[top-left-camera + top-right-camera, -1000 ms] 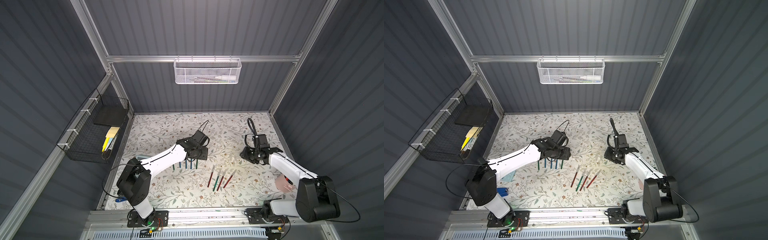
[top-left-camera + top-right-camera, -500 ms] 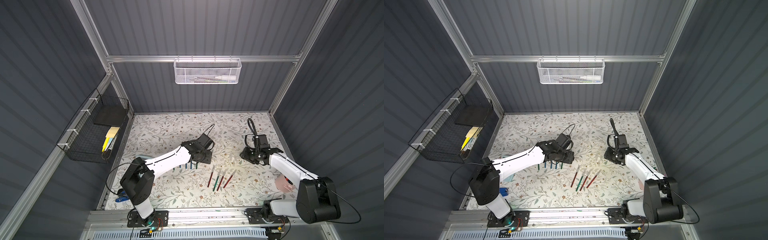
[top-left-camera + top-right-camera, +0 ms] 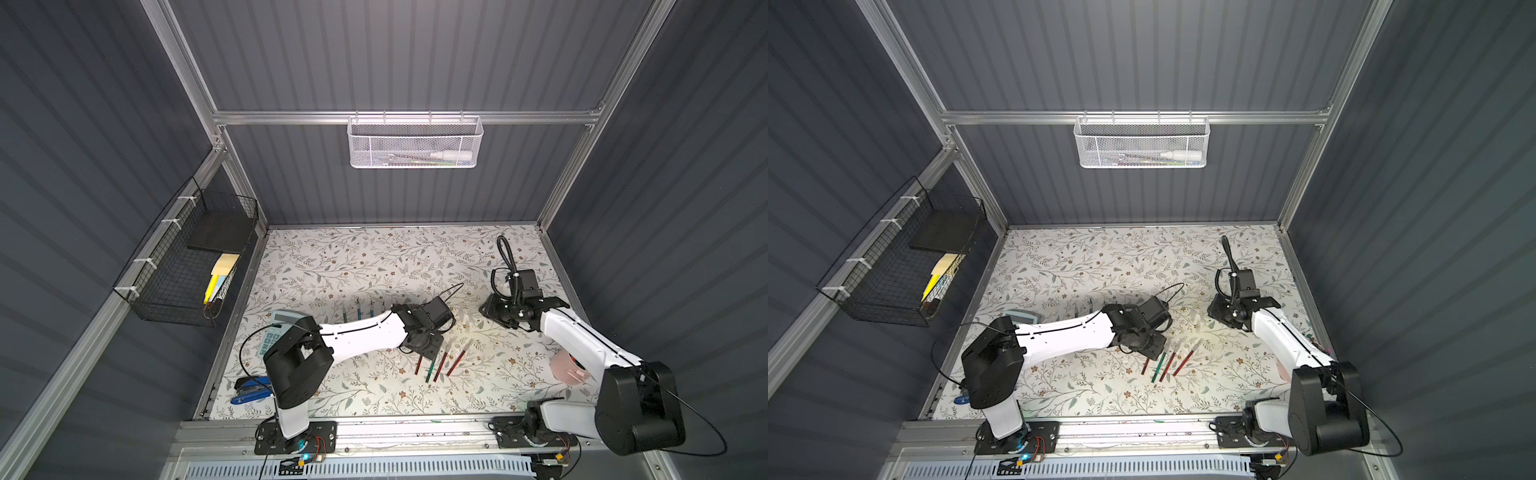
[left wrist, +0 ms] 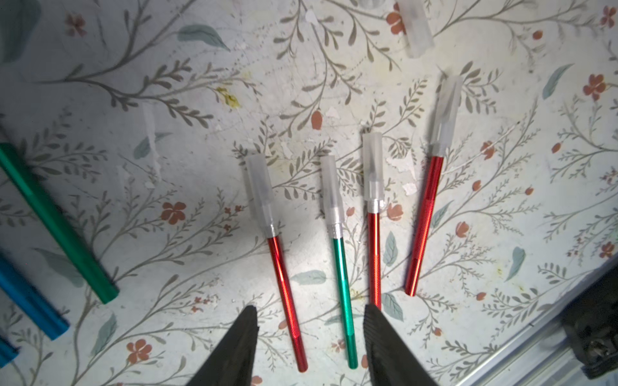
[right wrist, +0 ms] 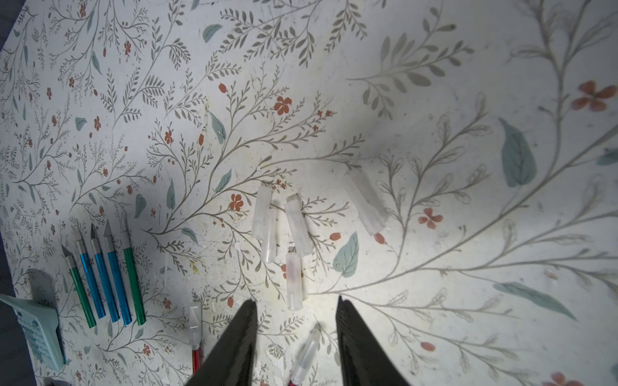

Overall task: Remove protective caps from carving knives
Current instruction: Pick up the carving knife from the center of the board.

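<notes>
Four capped carving knives lie side by side: red [image 4: 286, 294], green [image 4: 344, 294], red [image 4: 374, 254] and red [image 4: 422, 227]. Each has a whitish protective cap [image 4: 260, 190] on its tip. My left gripper [image 4: 309, 307] hovers open just above their handle ends, holding nothing; in a top view the left gripper [image 3: 428, 351] is over the knives [image 3: 434, 368]. Several uncapped blue and green knives [image 5: 107, 267] lie in a row further left. My right gripper [image 5: 295, 299] is open and empty above several loose caps [image 5: 297, 227].
A teal calculator [image 3: 278, 328] lies at the table's left edge, with a blue tool [image 3: 249, 388] near the front left corner. A pink roll [image 3: 567, 365] sits under the right arm. A black wire basket [image 3: 187, 266] hangs on the left wall and a white mesh basket [image 3: 413, 143] on the back wall.
My left arm has swung to the right, from the row of uncapped knives to above the four capped ones, and its jaws have narrowed a little. The right arm has stayed put.
</notes>
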